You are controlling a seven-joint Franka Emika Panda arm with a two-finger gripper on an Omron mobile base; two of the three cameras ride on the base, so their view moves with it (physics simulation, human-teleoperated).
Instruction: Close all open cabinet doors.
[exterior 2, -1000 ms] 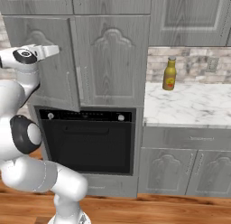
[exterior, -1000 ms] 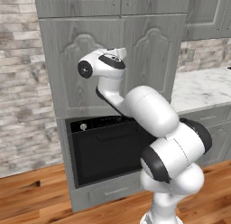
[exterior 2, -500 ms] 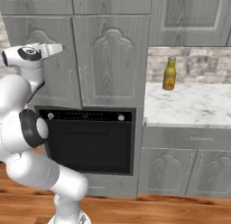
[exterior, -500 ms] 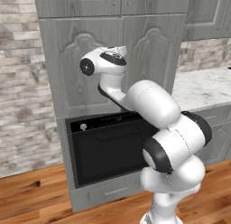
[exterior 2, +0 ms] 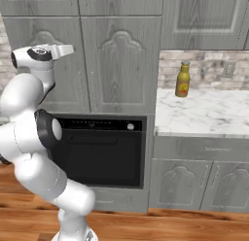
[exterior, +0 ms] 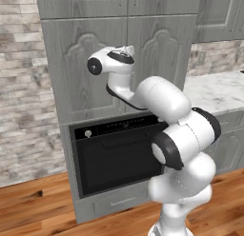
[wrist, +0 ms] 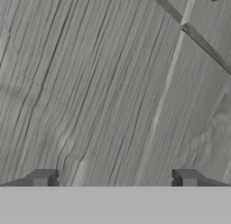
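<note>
Two fingertips spread wide, gripper facing cabinet doors (apparently close), wrist raised.

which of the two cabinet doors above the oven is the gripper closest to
The left door of the pair above the oven. The gripper sits in front of its panel; the right door lies beyond the centre seam.

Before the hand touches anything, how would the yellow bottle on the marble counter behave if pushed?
The bottle stands upright, tall and narrow, so a push near its top would probably tip it. It looks smooth, so possibly slippery. On the flat marble counter it might roll once down.
</note>
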